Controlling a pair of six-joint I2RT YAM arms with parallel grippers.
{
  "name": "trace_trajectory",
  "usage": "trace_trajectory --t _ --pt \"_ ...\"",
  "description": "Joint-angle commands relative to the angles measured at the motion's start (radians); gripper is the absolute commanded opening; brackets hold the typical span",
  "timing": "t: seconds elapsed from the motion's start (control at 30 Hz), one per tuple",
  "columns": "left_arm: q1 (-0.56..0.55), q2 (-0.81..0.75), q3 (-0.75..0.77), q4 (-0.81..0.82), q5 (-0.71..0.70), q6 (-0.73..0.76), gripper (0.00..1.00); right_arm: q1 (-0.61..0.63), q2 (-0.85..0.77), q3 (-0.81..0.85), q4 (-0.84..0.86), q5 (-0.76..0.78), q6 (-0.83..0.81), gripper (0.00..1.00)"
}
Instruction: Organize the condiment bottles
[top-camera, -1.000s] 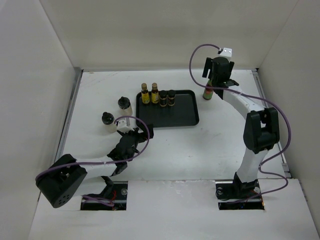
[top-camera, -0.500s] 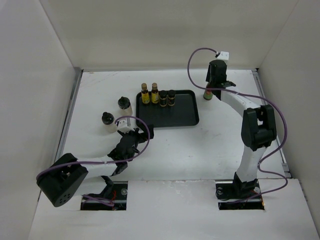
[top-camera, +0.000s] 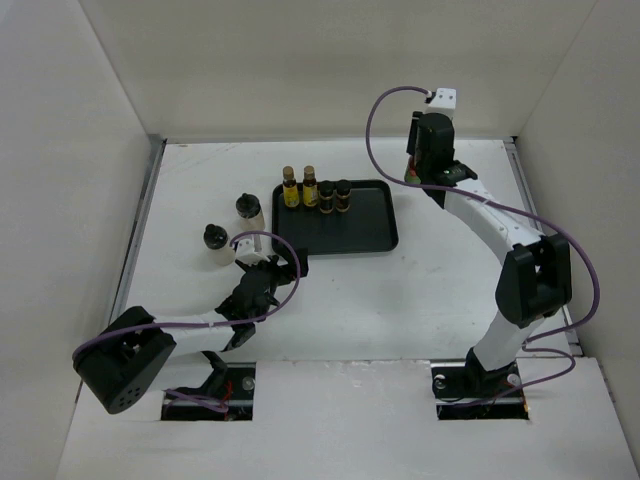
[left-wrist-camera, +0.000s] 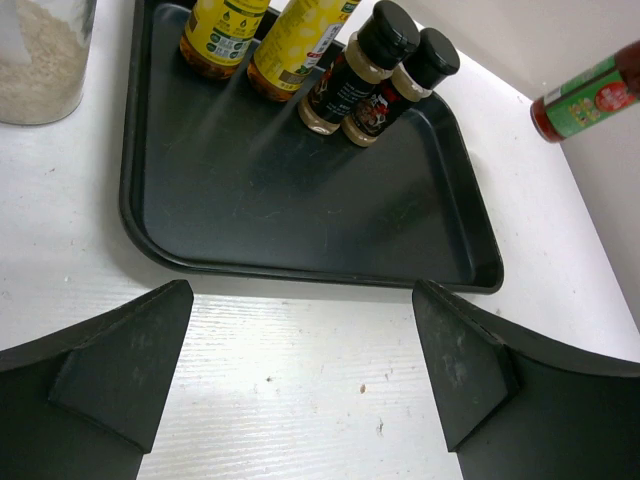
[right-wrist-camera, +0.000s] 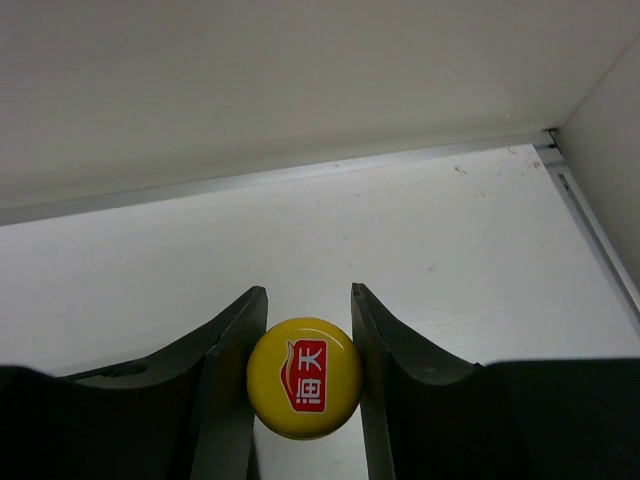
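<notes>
While the right gripper reaches toward the far right of the table, its two fingers press against either side of the yellow cap of the red bottle, pinching it. That bottle sits beyond the far right corner of the tray, apart from its rim and near the back wall; whether its base touches the table cannot be told.

On the tray, four bottles stand in a row close along the far rim: two yellow-labelled bottles on the left and two dark bottles just beside them. Bare black tray floor runs from that row to the near rim and to the right rim.

Two cream jars stand on the table left of the tray, one nearer the arms than the other.

The left gripper sits low at the tray's near left corner, its fingers spread wide, holding nothing, with white table between them.
</notes>
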Motion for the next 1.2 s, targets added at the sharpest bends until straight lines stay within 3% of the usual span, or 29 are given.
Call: trace_trajectory --t 0.0,0.33,0.87,0.97,1.17 --pt "-0.001 -0.002 0.036 0.049 0.009 0.001 0.94 0.068 -0.048 0.021 0.134 0.01 -0.003 0.36" --pt "-0.008 -0.016 0.034 0.049 0.012 0.0 0.94 0.171 0.102 0.109 0.175 -0.019 0.045 0.37" --pt "-0.001 -0.005 0.036 0.049 0.012 0.0 0.94 0.176 0.182 0.093 0.243 -0.03 0.047 0.4" --pt "-0.001 -0.005 0.036 0.049 0.012 0.001 0.94 0.187 0.19 0.075 0.252 -0.028 0.048 0.47" --pt "0.004 0.002 0.045 0.048 0.006 0.006 0.94 0.199 0.14 -0.008 0.289 -0.016 0.074 0.76"
